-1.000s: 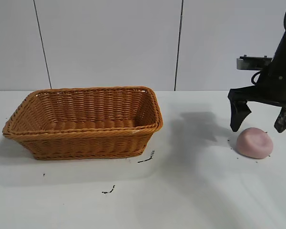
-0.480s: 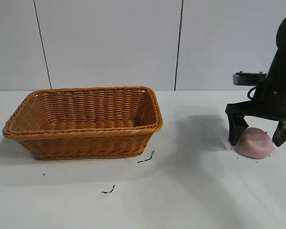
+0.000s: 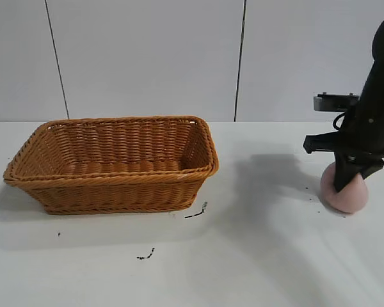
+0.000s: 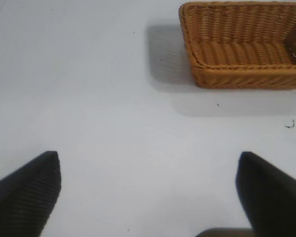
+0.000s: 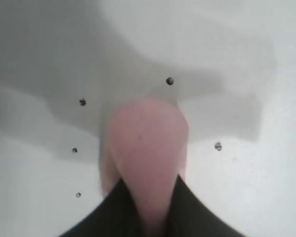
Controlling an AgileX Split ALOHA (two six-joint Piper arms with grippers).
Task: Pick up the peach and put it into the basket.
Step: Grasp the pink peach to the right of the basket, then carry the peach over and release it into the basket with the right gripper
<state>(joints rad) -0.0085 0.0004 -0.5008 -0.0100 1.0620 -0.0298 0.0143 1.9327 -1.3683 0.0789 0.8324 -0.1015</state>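
Note:
The pale pink peach rests on the white table at the far right. My right gripper has come down on it and is shut on it, squeezing it between the two black fingers; in the right wrist view the peach bulges out past the fingertips. The orange-brown wicker basket stands empty at the left of the table and also shows in the left wrist view. My left gripper hangs open and empty over bare table, well away from the basket.
Small black specks lie on the table in front of the basket and around the peach. A grey panelled wall stands behind the table.
My right gripper has come down around the peach and closed on it, pinching it taller and narrower. The basket and the left arm have not moved.

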